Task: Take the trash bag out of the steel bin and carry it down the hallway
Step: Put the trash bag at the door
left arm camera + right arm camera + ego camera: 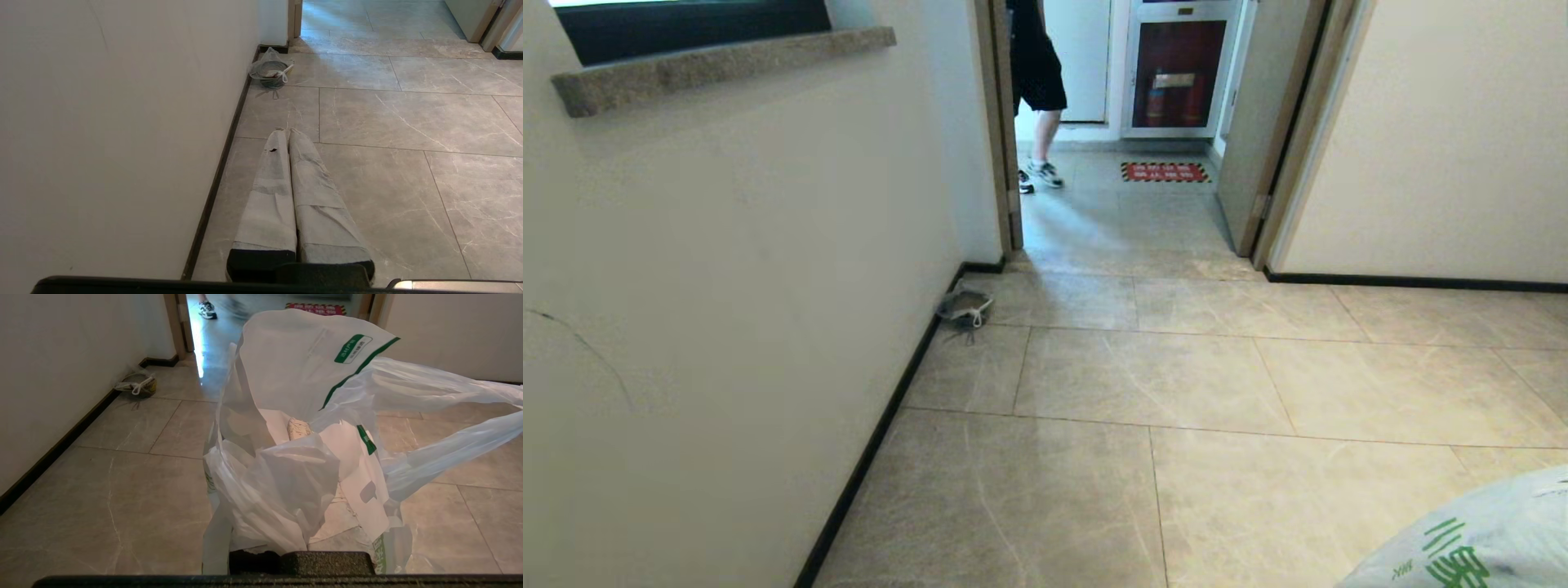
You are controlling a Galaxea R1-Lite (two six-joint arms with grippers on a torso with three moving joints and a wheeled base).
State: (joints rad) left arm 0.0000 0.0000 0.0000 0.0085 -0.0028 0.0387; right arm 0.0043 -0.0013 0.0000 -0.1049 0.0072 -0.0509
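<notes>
I see the hallway of glossy beige marbled tiles (1160,384) filling the head view, and the crinkly white plastic trash bag with green print (1474,539) shows at its lower right corner. My right tool (300,555) is clenched on that bag, which billows across the centre of the right wrist view. My left tool (289,136), fingers pressed together and empty, points toward a small greyish see-through bag with a white tie (271,69) by the wall at upper centre.

A small tied bag (965,309) lies against the left wall (727,269).

White walls (727,245), beige marbled tiles (1160,384), dark baseboards (874,441).
</notes>
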